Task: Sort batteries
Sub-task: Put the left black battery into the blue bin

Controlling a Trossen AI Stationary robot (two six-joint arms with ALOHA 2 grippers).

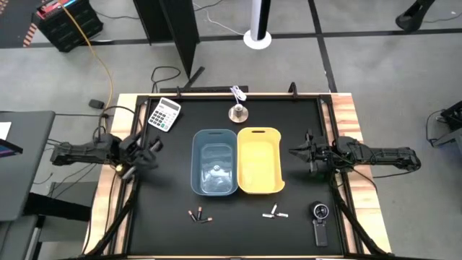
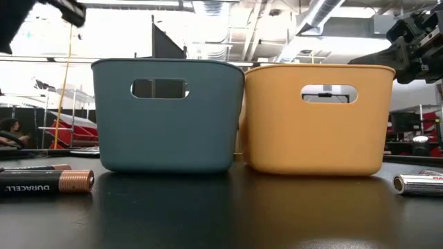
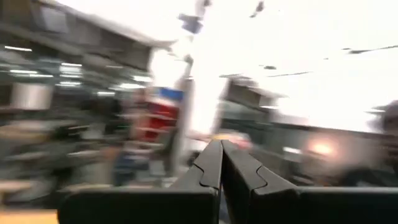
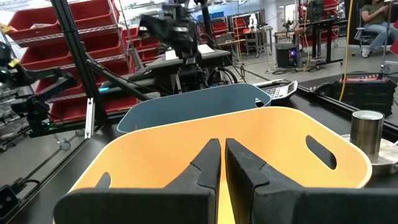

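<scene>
Three dark batteries (image 1: 197,216) with copper tips lie on the black table near its front edge, left of centre; two show in the low view (image 2: 45,182). Three white, silvery batteries (image 1: 274,213) lie front right of centre; one shows in the low view (image 2: 418,183). A blue bin (image 1: 214,162) and a yellow bin (image 1: 260,160) stand side by side mid-table. My left gripper (image 1: 155,146) is shut and empty at the table's left edge. My right gripper (image 1: 294,152) is shut and empty just right of the yellow bin (image 4: 205,143).
A calculator (image 1: 164,114) lies at the far left. A metal cylinder (image 1: 237,113) with a white cord stands at the far middle. A black round-dialled gadget with a handle (image 1: 320,220) lies at the front right. Wooden table rims run along both sides.
</scene>
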